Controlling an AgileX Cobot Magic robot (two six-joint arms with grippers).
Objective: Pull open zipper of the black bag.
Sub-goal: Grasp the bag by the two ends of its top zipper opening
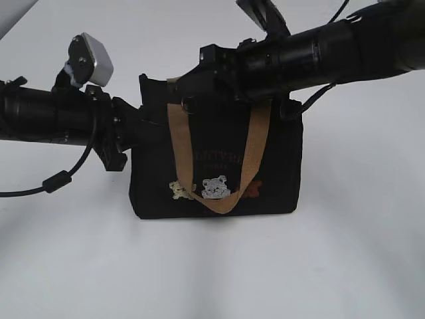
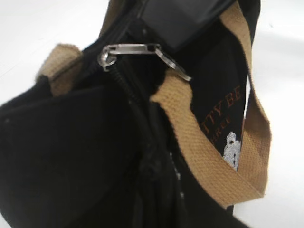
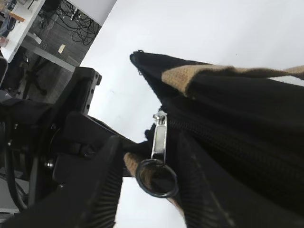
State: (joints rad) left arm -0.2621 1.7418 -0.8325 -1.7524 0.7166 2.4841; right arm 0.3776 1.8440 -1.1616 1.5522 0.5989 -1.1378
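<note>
The black bag (image 1: 219, 166) stands upright in the middle of the table, with tan handles and bear patches on its front. My left gripper (image 1: 143, 126) is shut on the fabric at the bag's left end; in the left wrist view dark cloth hides its jaws. My right gripper (image 3: 151, 166) reaches across the bag's top and stands open. The metal ring (image 3: 156, 178) of the zipper (image 3: 228, 137) hangs between its ribbed fingers (image 3: 107, 185), with a gap on the left side. The silver clasp (image 2: 133, 49) lies near the bag's left end.
The white table (image 1: 212, 266) surrounds the bag on all sides. A tan handle (image 2: 209, 156) loops down the bag's front. A loose black cable (image 1: 56, 183) hangs under the left arm. The table's edge and a floor with cables (image 3: 71, 19) show at top left.
</note>
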